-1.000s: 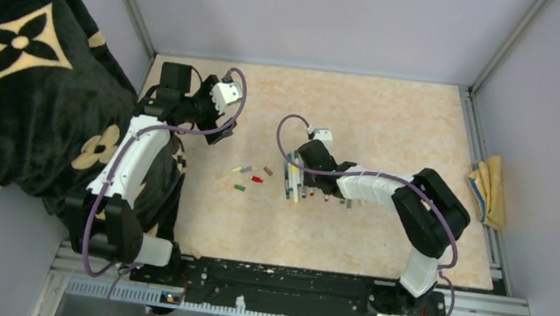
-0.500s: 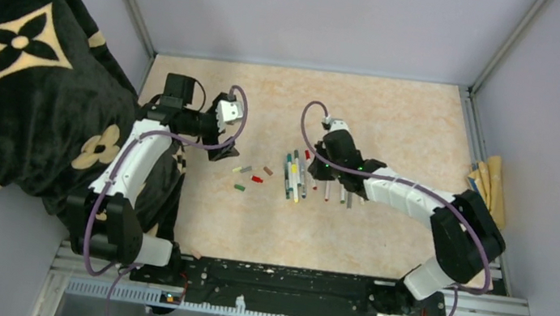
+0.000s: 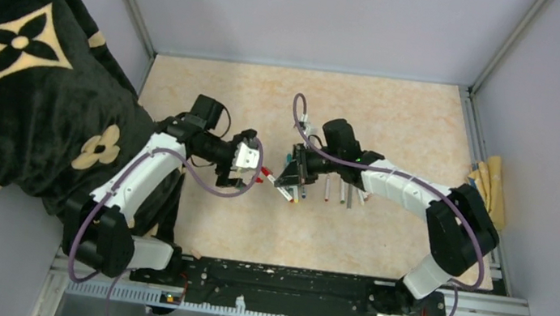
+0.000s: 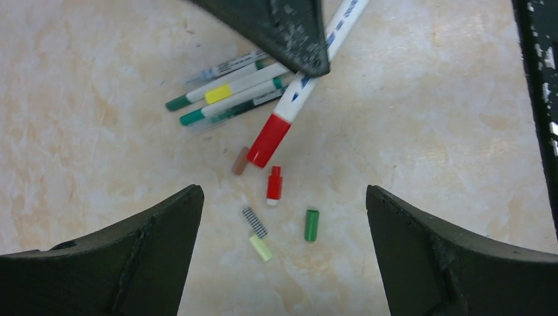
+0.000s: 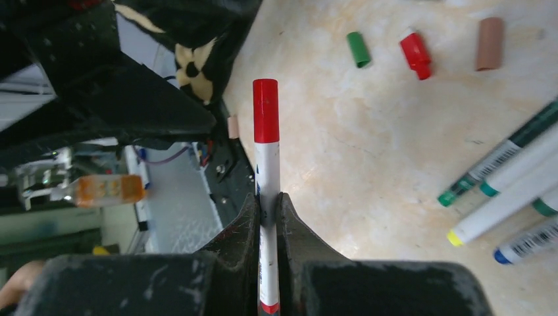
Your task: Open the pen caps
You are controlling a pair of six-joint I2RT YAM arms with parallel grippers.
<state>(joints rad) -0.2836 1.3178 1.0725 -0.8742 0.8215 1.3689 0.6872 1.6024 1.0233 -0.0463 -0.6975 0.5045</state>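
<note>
My right gripper (image 5: 266, 197) is shut on a white pen (image 5: 266, 168) whose red cap (image 5: 266, 110) sticks out past the fingertips. In the left wrist view the same pen (image 4: 309, 82) slants down from the right gripper's finger (image 4: 283, 26), its red cap (image 4: 268, 139) well above the table. My left gripper (image 4: 283, 197) is open and hovers over several loose caps: red (image 4: 274, 184), green (image 4: 311, 225), yellow (image 4: 261, 248), striped grey (image 4: 253, 221) and brown (image 4: 240, 160). From above, the left gripper (image 3: 247, 166) faces the right gripper (image 3: 288, 177).
Several more pens (image 4: 224, 92) lie bunched beyond the loose caps, and others (image 3: 342, 191) lie right of the right gripper. A dark patterned blanket (image 3: 16, 90) drapes the left side. A yellow cloth (image 3: 489, 190) sits at the right edge.
The right gripper has shut on the red-capped pen, lifted it and turned it toward the left arm. The left arm has swung right and nearer, over the loose caps.
</note>
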